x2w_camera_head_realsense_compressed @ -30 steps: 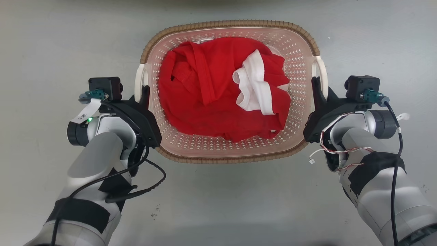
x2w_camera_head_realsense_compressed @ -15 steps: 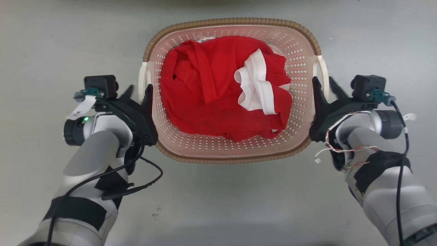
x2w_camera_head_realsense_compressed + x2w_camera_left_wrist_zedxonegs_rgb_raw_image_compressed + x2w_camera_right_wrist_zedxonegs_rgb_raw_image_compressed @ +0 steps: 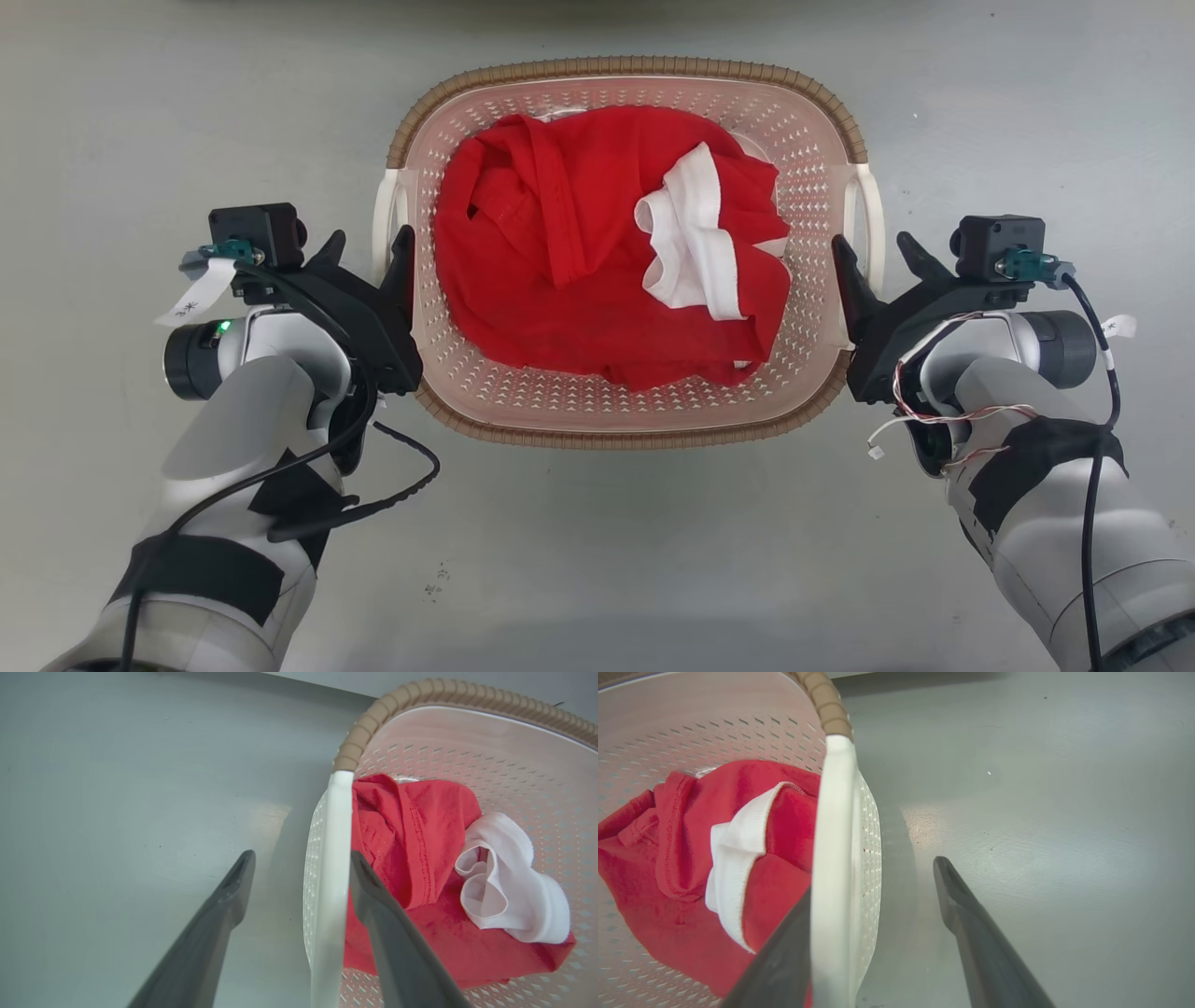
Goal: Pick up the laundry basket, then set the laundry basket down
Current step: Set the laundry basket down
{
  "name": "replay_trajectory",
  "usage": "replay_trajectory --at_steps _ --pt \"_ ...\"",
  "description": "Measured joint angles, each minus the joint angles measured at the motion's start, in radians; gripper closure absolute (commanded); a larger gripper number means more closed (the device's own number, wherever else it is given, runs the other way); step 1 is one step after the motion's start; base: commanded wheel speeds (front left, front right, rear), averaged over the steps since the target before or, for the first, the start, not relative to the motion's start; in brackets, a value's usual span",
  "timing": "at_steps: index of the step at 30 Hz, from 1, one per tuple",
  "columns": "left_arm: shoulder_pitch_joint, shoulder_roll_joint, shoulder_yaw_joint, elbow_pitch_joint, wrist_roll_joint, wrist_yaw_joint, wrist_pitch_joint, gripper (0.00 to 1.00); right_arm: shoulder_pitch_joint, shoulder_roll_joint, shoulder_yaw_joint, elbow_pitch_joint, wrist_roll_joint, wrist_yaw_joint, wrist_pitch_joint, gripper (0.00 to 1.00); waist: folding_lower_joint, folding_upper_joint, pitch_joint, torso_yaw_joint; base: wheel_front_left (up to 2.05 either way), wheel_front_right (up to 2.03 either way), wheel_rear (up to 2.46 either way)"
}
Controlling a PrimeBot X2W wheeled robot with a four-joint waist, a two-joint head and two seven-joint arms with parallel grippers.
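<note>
- The laundry basket (image 3: 635, 67) sits square in front of me on the grey floor (image 3: 597, 560). Its brown rim is level. Going by the shadow tight against its wall in both wrist views, I judge it is resting on the floor, not hanging from me.
- The red garment (image 3: 560, 233) and the white piece (image 3: 695, 243) lie bunched inside the basket, much as they lay a second ago.
- What has changed is my grip. A second ago both pairs of fingers were pinched on the white handles; half a second ago they were parting. Now my left gripper (image 3: 369, 238) and right gripper (image 3: 871, 243) are spread wide and hold nothing.
- On each side one finger stands inside the basket close by the handle and the other is out over the floor, well apart from it. The left handle (image 3: 329, 858) and the right handle (image 3: 833, 835) run free between them.
- For the task, this reads to me as the set-down done and the release made. What is left, I judge, is to draw both arms outward and up without catching an inner finger on a handle or the cloth.
- A paper tag (image 3: 191, 297) hangs at my left wrist with a dark mark I cannot read. A smaller white tag (image 3: 1117, 326) sits on the right cable, too small to tell. I see no brand on the basket.
</note>
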Motion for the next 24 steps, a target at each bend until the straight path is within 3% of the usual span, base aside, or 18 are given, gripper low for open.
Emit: replay_trajectory --at_steps 9,24 --pt "0.000 -0.005 -0.011 0.003 -0.006 -0.007 0.003 0.00 0.004 0.003 0.005 0.006 0.008 0.018 0.008 0.00 0.0000 0.0001 -0.019 0.001 0.00 0.00 0.00" --pt "0.060 0.002 -0.060 0.020 0.039 -0.015 -0.046 0.00 0.064 0.009 0.002 0.011 0.016 0.034 -0.038 0.00 -0.0001 0.0000 -0.166 0.001 0.00 0.00 0.00"
